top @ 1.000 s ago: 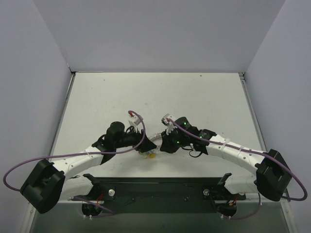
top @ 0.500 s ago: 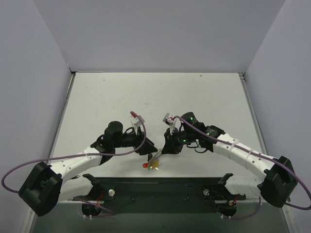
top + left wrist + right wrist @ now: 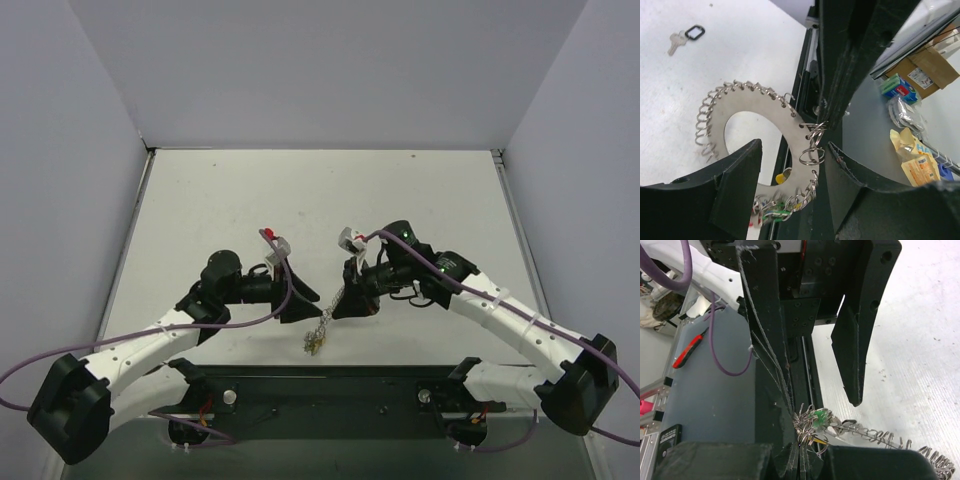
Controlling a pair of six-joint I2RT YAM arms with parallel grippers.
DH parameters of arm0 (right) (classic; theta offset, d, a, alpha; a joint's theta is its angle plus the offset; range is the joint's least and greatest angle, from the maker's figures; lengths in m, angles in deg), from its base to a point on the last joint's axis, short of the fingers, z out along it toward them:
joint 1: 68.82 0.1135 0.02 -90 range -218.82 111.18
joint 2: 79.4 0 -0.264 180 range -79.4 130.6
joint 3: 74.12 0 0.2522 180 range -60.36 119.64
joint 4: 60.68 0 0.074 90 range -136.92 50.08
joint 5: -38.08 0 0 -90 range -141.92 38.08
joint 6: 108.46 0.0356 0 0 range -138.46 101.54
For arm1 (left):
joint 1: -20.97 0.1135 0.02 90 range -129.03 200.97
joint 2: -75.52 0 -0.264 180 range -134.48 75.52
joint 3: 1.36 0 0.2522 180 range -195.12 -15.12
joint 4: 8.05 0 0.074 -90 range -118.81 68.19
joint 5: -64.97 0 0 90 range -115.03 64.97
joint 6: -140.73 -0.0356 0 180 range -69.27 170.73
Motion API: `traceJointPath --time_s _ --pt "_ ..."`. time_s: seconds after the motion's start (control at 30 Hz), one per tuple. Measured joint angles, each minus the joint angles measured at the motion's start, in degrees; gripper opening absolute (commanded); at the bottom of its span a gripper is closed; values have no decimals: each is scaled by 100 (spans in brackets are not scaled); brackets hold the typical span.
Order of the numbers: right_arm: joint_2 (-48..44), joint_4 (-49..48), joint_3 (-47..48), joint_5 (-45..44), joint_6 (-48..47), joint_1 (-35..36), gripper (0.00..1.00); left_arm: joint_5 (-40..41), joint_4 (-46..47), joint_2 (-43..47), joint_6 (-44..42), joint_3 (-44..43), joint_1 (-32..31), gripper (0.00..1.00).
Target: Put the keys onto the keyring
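The keyring [image 3: 765, 107], a flat silvery ring edged with small coiled loops, hangs in the air between both grippers. Keys [image 3: 774, 209] with green and yellow heads dangle in a bunch from its lower part. My right gripper [image 3: 799, 442] is shut on the ring's edge beside a green-headed key [image 3: 820, 417]. My left gripper [image 3: 795, 145] is open, its fingertips just short of the ring, touching nothing. From above, the ring [image 3: 318, 335] hangs below the right gripper [image 3: 342, 303], with the left gripper [image 3: 300, 305] close beside it. One black-headed key [image 3: 674, 44] lies loose on the table.
The black mounting rail [image 3: 320, 385] runs along the table's near edge, just below the hanging ring. Grey walls [image 3: 320, 70] enclose the white table on three sides. Off the table's edge, packages [image 3: 910, 90] lie lower down.
The right gripper has swung the ring with its keys up and slightly right. The left arm has risen, and its jaws have narrowed a little.
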Motion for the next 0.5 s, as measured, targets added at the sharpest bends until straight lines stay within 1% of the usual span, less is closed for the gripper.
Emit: traceJointPath --time_s 0.23,0.5 --pt "-105 310 269 393 -184 -15 0 -341 4 570 24 -247 2 63" --pt "-304 595 433 855 -289 -20 0 -846 52 564 173 -350 -24 63"
